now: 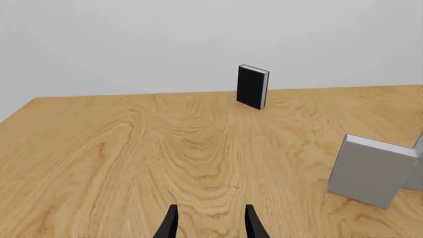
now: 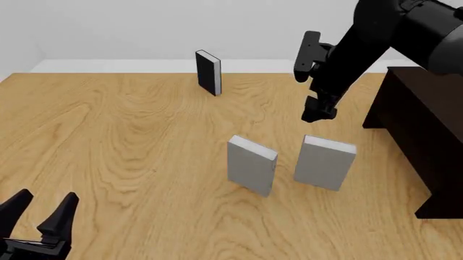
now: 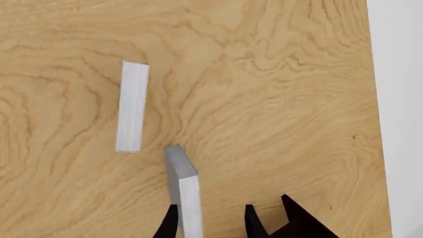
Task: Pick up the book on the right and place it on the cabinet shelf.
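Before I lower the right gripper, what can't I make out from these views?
- Cabinet: front view, cut by the right edge; shelf recess not visible.
- Right gripper: front view, opening hidden by its own body.
- Right grey book: right wrist view, cut off at the bottom edge.

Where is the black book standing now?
In the front view, the black book stands upright at the table's far edge, behind both grey books.

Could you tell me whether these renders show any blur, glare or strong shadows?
Front view: sharp, evenly lit, no glare; barely any shadow shows under the two grey books or the black book. Left wrist view: crisp, flat lighting. Right wrist view: equally sharp, straight down on the table.
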`<state>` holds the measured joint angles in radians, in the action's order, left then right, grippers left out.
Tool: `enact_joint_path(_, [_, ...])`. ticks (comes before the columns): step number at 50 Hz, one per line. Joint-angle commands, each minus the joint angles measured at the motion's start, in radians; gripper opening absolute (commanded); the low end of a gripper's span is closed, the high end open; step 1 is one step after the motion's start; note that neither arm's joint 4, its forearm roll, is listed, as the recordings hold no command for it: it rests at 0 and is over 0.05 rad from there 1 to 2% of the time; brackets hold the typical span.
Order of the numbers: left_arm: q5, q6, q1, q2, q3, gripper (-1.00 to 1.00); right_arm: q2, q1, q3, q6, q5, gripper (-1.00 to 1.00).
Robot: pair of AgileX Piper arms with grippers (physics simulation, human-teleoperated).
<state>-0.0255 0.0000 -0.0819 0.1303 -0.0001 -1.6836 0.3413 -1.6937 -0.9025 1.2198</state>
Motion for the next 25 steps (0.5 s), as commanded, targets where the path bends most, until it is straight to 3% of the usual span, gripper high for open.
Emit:
enact_joint_path(1, [-0.003,0.0,-0.003,0.011,0.0,1.0,-0.011,-0.024,0.044,-0.045,0.0,1.0])
enact_joint_path(25, [-0.002,0.009,-0.004,0.018,0.0,1.0,-0.093,-0.013,-0.015,-0.033,0.0,1.0])
